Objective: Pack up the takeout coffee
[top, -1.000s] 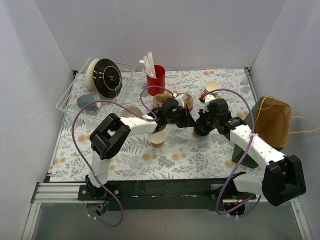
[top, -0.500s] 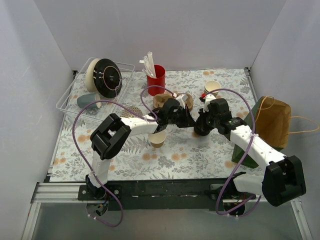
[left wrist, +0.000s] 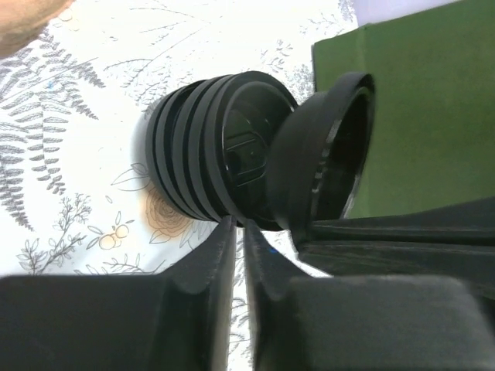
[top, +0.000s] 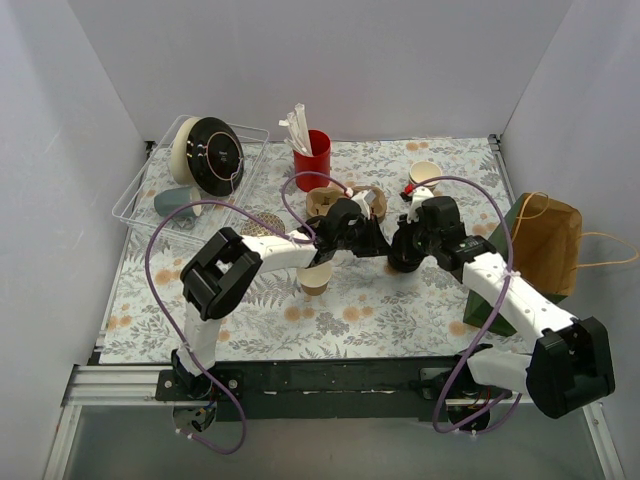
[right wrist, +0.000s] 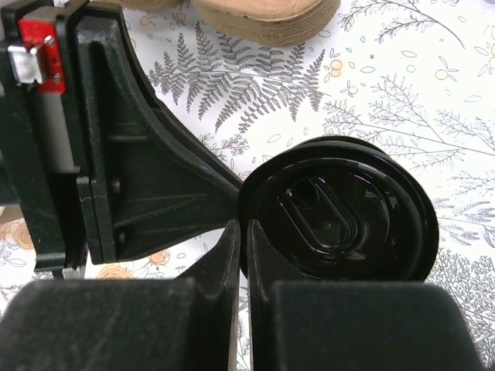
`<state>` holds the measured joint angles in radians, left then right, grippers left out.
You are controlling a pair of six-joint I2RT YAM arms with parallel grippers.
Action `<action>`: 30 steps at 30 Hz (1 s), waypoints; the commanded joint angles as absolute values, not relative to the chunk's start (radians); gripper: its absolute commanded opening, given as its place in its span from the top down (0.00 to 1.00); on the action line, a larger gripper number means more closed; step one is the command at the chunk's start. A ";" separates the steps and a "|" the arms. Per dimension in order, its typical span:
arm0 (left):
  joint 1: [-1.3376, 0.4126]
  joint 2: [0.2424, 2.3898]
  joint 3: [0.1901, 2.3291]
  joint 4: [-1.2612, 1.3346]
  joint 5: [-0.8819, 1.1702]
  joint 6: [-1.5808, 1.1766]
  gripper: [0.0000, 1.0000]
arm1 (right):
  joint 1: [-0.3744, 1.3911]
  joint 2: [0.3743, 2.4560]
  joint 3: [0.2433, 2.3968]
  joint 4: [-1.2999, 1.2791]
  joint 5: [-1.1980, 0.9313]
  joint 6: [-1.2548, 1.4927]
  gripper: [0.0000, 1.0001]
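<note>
Left gripper [left wrist: 240, 226] jaws almost together, thin slit, nothing between; tips beside stack of black plastic lids [left wrist: 189, 166]. Right gripper [right wrist: 241, 228] jaws pinched on rim of round black plastic lid [left wrist: 321, 164], lid tilted off stack top. Small brown kraft paper cup [top: 316, 278], white inside, uncovered, upright on floral mat [top: 400, 310] under left forearm. Wire dish rack [top: 135, 195] back-left: grey-blue mug [top: 176, 201], upright black and cream discs [top: 210, 152]. Red cup [top: 313, 160]: white straws. Green paper bag [top: 548, 240] past mat's right edge, by wall. Open mat toward front rail
</note>
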<state>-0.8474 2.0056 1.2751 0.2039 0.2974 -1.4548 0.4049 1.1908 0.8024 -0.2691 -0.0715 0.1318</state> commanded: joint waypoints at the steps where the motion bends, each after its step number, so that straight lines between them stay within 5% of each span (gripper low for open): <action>1: -0.851 1.878 1.307 0.152 0.235 -1.453 0.71 | 0.402 1.137 0.883 -0.294 -0.057 0.135 0.99; 6: -0.848 1.760 1.259 0.092 0.146 -1.439 0.45 | 0.400 1.094 0.960 -0.347 -0.141 0.114 0.99; 11: -0.819 1.648 1.270 -0.041 0.130 -1.430 0.33 | 0.402 1.065 0.970 -0.361 -0.262 0.046 0.99; 21: -0.793 1.528 1.252 -0.118 0.161 -1.401 0.28 | 0.403 1.019 0.969 -0.324 -0.374 0.072 0.99; 30: -0.793 1.563 1.266 -0.048 0.284 -1.427 0.35 | 0.422 1.000 0.957 -0.282 -0.433 0.104 0.99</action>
<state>-0.7956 1.5745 1.2552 -0.0879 0.2150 -1.4212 0.4107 1.0340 0.9463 -0.3412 -0.3866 0.0830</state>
